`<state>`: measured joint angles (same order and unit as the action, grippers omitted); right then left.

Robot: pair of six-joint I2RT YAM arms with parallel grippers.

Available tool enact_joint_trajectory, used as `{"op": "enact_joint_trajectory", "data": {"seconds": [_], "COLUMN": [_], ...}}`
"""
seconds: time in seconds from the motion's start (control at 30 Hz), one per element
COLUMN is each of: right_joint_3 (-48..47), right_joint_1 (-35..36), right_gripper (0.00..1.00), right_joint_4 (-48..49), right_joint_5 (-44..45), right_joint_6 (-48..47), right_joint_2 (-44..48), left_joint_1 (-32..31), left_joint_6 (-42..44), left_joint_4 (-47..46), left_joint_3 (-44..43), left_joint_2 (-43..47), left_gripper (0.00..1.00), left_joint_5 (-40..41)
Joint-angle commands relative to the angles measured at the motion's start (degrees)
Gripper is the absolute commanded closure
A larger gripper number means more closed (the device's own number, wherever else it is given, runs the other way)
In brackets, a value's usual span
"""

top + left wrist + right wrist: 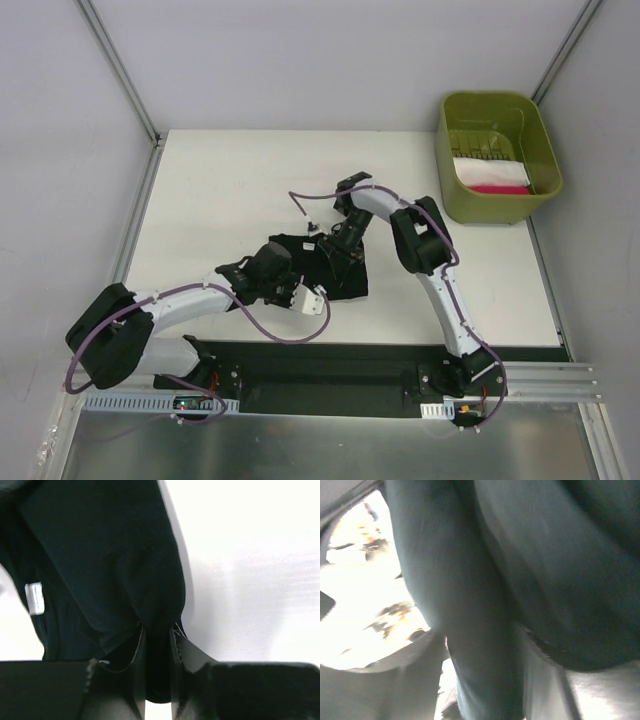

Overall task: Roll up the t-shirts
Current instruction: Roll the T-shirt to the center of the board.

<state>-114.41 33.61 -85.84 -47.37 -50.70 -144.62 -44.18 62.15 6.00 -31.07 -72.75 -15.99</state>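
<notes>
A black t-shirt [345,280] lies folded on the white table [220,190], between my two grippers. My left gripper [300,287] is at its near-left edge. In the left wrist view the left gripper [156,627] is shut on a pinched fold of the t-shirt [100,555], and a white neck label [34,598] shows at the left. My right gripper [335,250] is over the right side of the cloth. The right wrist view is blurred. There the right gripper [485,650] stands open, with a loose fold of the t-shirt [470,555] between its fingers.
A green bin [545,150] stands at the back right of the table, holding a rolled white cloth [488,170] and a pink one [498,189]. Grey walls with metal rails close in the table on the left, right and back.
</notes>
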Motion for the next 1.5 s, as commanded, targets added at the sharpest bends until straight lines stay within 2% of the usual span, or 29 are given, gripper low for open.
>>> {"op": "enact_joint_trajectory", "data": {"seconds": [0.0,0.07,0.13,0.17,0.2,0.23,0.27,0.3,0.33,0.4,0.43,0.5,0.63,0.73,1.13,1.37,1.47], "right_joint_3": [-3.7,-5.9,-1.6,1.8,12.8,18.6,25.5,31.6,43.5,53.2,61.9,67.6,71.7,72.4,68.3,65.7,65.1], "right_joint_1": [-9.5,-14.8,-19.3,-20.4,-21.2,-21.3,-20.8,-19.8,-16.6,-12.5,-8.6,-5.2,3.1,6.0,9.4,11.5,11.6], "right_gripper": [0.39,0.39,0.38,0.37,0.37,0.36,0.31,0.3,0.22,0.21,0.04,0.04,0.04,0.04,0.04,0.01,0.13], "right_joint_4": [-1.3,2.8,9.3,19.3,24.8,30.2,40.5,45.5,49.8,60.7,68.7,73.8,76.3,77.7,74.2,75.0,74.3], "right_joint_5": [10.6,8.0,6.1,5.7,6.2,7.2,9.6,11.3,12.9,17.5,18.9,21.6,22.6,22.9,17.3,20.7,21.3], "right_joint_6": [-7.9,-7.8,-5.0,-3.0,-1.7,-1.9,-3.0,-4.0,-8.4,-12.2,-12.6,-13.8,-18.2,-21.6,-30.8,-32.4,-32.5], "right_joint_2": [12.3,19.8,25.7,34.0,38.2,43.3,47.9,57.2,61.3,72.3,75.0,80.2,79.9,77.4,65.7,57.5,55.5], "left_joint_1": [2.8,4.3,7.1,8.0,9.1,10.7,11.5,12.1,12.5,13.8,14.1,14.9,15.5,15.5,16.1,18.2,19.4], "left_joint_6": [-4.7,-6.6,-7.9,-9.3,-10.0,-11.1,-11.3,-12.0,-12.7,-13.5,-13.2,-12.5,-11.5,-11.4,-10.6,-10.4,-10.4], "left_joint_4": [13.1,16.8,21.2,21.9,22.9,23.6,25.5,26.2,26.7,28.8,29.9,32.4,36.5,36.8,37.8,38.7,39.4], "left_joint_3": [-3.6,-7.0,-11.4,-12.8,-14.3,-16.8,-18.1,-19.3,-21.4,-23.2,-24.9,-26.1,-30.0,-30.5,-31.2,-31.8,-31.6], "left_joint_2": [-3.9,-5.0,-7.9,-8.9,-10.9,-11.9,-12.8,-14.9,-15.7,-18.0,-18.6,-20.2,-23.3,-24.0,-24.7,-25.2,-25.4], "left_gripper": [0.91,0.92,0.92,0.92,0.92,0.91,0.91,0.91,0.91,0.91,0.91,0.91,0.91,0.91,0.91,0.91,0.91], "left_joint_5": [-9.5,-15.1,-19.6,-21.1,-24.4,-26.0,-27.8,-29.9,-31.1,-33.6,-34.2,-35.5,-38.6,-38.4,-38.6,-40.3,-41.8]}}
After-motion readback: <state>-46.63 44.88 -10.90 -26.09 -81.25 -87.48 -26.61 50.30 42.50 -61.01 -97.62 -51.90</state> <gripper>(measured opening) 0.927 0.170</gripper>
